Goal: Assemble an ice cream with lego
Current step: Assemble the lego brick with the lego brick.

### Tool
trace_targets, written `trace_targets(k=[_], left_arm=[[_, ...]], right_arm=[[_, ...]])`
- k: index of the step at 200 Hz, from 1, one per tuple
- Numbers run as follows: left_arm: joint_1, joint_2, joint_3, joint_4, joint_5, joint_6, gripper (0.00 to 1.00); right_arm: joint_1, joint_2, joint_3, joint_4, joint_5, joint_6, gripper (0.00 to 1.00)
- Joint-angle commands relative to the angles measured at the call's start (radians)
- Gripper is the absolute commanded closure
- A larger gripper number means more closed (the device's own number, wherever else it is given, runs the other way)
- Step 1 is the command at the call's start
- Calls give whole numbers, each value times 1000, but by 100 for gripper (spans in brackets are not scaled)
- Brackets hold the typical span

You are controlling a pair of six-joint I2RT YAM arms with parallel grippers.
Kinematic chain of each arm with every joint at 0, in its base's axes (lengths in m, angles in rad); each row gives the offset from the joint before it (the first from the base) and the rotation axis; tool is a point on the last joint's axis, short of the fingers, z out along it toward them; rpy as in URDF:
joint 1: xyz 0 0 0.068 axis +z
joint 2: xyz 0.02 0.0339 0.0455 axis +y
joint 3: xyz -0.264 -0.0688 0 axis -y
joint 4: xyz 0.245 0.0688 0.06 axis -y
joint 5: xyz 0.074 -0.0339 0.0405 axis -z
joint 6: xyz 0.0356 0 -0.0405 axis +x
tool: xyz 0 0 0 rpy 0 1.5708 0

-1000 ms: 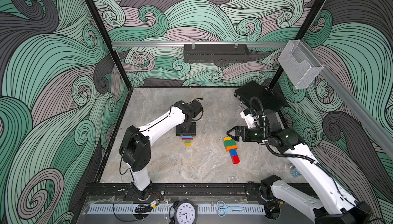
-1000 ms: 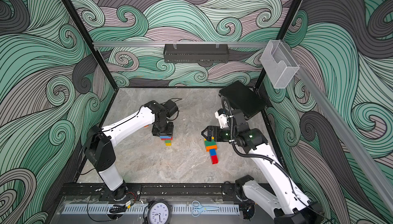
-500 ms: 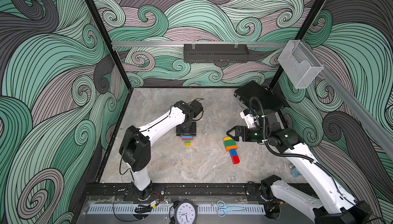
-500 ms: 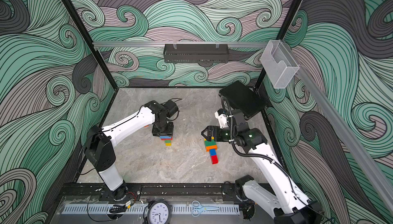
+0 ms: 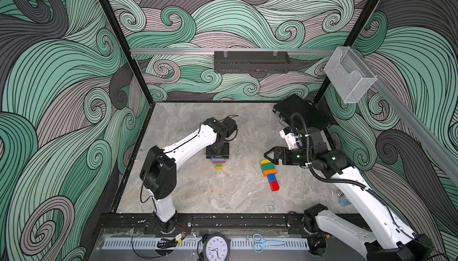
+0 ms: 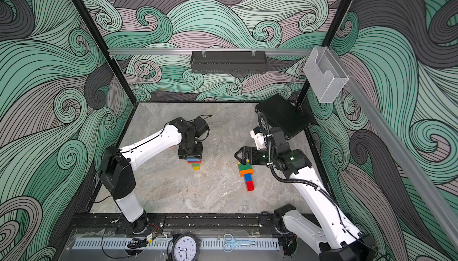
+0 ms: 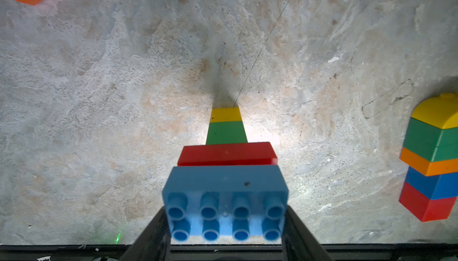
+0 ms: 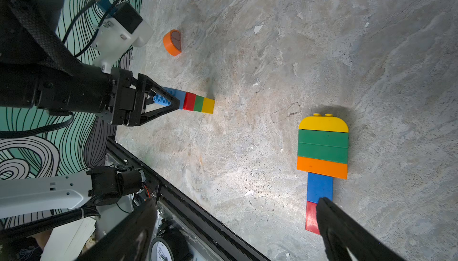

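My left gripper (image 5: 218, 157) points straight down and is shut on the light blue top brick of an upright lego stack (image 7: 225, 180), blue over red, green and yellow, whose yellow end meets the table (image 5: 198, 192). From the right wrist view this stack (image 8: 195, 101) sticks out past the left fingers. A second lego assembly (image 5: 269, 173) lies flat: yellow round top, two green, orange, blue, red. My right gripper (image 5: 270, 154) hangs open high above the table with nothing between the fingers (image 8: 329, 212). An orange round-topped brick (image 8: 172, 42) lies alone beyond the left arm.
A black case (image 5: 302, 113) leans in the back right corner. A clear bin (image 5: 349, 73) hangs on the right wall and a black shelf (image 5: 251, 61) on the back wall. A clock (image 5: 216, 248) and scissors (image 5: 262, 242) sit on the front rail.
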Motion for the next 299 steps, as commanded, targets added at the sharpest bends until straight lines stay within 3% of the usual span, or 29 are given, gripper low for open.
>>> trace_targets(k=[1, 94, 210, 299], left_arm=[[-11, 18, 34, -36, -19, 1, 64], [-11, 48, 19, -82, 10, 70, 66], [-12, 55, 69, -109, -44, 99, 67], [-11, 44, 33, -48, -12, 93, 67]], right_arm=[[-4, -4, 12, -8, 6, 2, 1], [-3, -2, 19, -18, 9, -2, 1], [-4, 15, 37, -17, 5, -4, 1], [-4, 20, 41, -23, 6, -5, 1]])
